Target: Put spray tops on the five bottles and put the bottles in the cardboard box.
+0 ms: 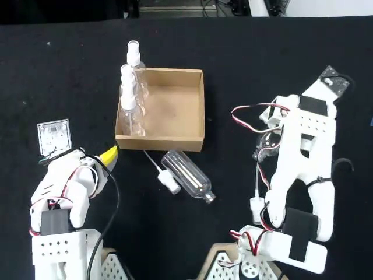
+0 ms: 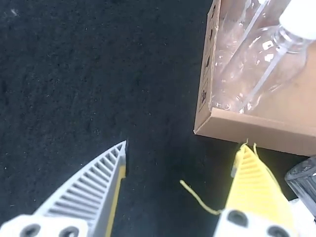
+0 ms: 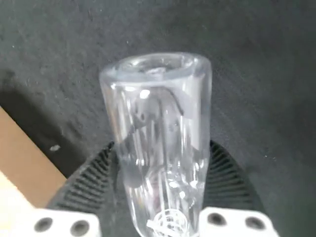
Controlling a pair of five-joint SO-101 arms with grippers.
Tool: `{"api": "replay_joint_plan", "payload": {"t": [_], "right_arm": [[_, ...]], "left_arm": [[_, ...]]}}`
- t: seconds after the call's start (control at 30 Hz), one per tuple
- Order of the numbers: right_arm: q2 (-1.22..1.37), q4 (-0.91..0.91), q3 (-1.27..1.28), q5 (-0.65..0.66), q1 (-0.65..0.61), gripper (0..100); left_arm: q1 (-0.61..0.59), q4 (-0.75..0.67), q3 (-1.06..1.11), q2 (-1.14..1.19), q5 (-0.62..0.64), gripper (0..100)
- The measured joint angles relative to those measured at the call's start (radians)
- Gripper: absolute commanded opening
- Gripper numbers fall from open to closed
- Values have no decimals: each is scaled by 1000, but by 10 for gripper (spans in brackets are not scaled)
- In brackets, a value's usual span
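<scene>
The left pincer (image 2: 177, 197) stands spread and empty, just beside the brown cardboard box (image 1: 160, 143). The right pincer (image 3: 160, 163) pinches a clear plastic bottle (image 3: 158, 113) across its body. Between the arms an uncapped clear bottle (image 1: 187, 178) lies on the black bench (image 1: 70, 76), with a white spray top (image 1: 169, 181) beside it. It is likely light, slick and crushable, so grip it gently mid-body. Farther off, capped bottles (image 1: 133, 116) stand inside the box.

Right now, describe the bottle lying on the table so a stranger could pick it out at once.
Find the cardboard box in the middle of the table. Just outside its near wall a clear bottle lies on its side. Unlike the capped bottles standing in the box, it has no top; a loose white spray top lies beside it.
</scene>
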Motion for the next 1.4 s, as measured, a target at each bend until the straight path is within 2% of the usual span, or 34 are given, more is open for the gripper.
{"api": "replay_joint_plan", "payload": {"t": [0.13, 0.4, 0.53, 0.7, 0.9, 0.97, 1.13, 1.4], "right_arm": [[0, 12, -74, -6, 51, 145], [0, 20, -221, -3, 60, 145], [0, 25, -233, 80, 100, 145], [0, 3, -64, 213, 192, 145], [0, -155, 213, 339, 322, 148], [0, -173, 245, 368, 334, 186], [0, -181, 281, 405, 336, 360], [-52, -109, 253, 425, 310, 279]], "left_arm": [[0, 0, 0, 0, 0, 321], [0, 0, 0, 0, 0, 321], [0, 0, 0, 0, 0, 321], [0, 0, 0, 0, 0, 321], [0, 0, 0, 0, 0, 321], [0, 0, 0, 0, 0, 321], [0, 0, 0, 0, 0, 321], [0, 0, 0, 0, 0, 321]]}}
